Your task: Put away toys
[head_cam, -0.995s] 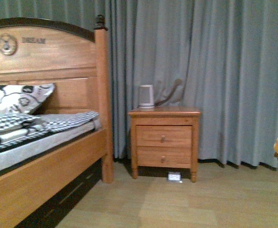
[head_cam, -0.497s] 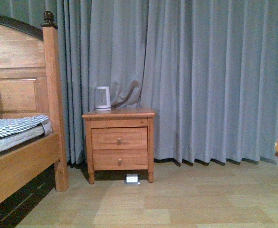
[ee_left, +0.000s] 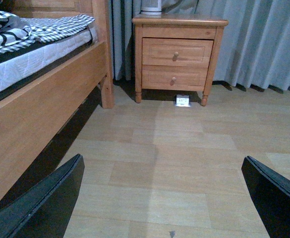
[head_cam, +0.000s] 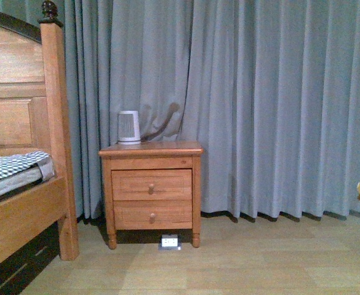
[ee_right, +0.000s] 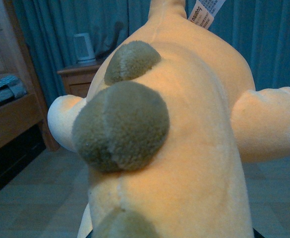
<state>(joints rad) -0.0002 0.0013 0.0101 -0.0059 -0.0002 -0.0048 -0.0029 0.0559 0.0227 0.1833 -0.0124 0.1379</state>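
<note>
The left gripper (ee_left: 162, 158) hangs low over the wooden floor (head_cam: 247, 264). Its two dark fingers (ee_left: 50, 203) stand wide apart, and only floor shows between them. The right gripper carries the plush toy (ee_right: 184, 148). The toy fills the right wrist view and hides the fingers, so I cannot see how they close on it. In the front view the toy is in the air at the right edge, well apart from the furniture.

There is one orange-yellow toy with three grey-green spots, one bed (head_cam: 20, 212) and one nightstand (head_cam: 195, 184) with two drawers (head_cam: 151, 184). One small white device (head_cam: 128, 127) stands on top of it, and one small white box (head_cam: 170, 242) lies on the floor beneath it.

Compared with half a second ago, the nightstand looks slightly larger and the bedpost sits further left. The toy keeps its place at the right edge.
</note>
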